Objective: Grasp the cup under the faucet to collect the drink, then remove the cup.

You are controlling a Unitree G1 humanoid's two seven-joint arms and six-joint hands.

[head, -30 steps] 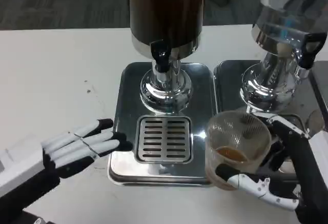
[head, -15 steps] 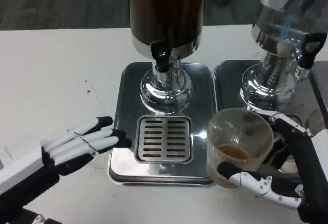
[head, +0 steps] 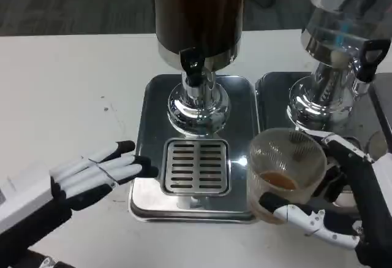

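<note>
Holding a clear ribbed plastic cup (head: 285, 173) with a shallow pool of amber drink at its bottom, wrapped in the black-and-white right hand (head: 343, 203) just right of the perforated drain grille (head: 196, 166). Walls see-through and finely fluted, rim wide and round, upright, liquid covering only the lowest part. Thumb curled across the near lower side of the cup, remaining fingers reaching round the far right side, so gripped from both sides. Off the grille altogether, sitting over the right edge of the shiny steel drip tray (head: 150, 139) that surrounds the grille, and forward-right of the black faucet (head: 192, 67) on the dark-filled drink dispenser (head: 199, 10) standing behind the grille. Just in front of the chrome foot of a second, silver dispenser (head: 337, 53) to the grille's right. Held well above the white table (head: 67, 90) left of the grille, the left hand (head: 92, 176): fingers straight and slightly spread, gripping nothing, dark fingertips above the tray's left edge beside the grille.
</note>
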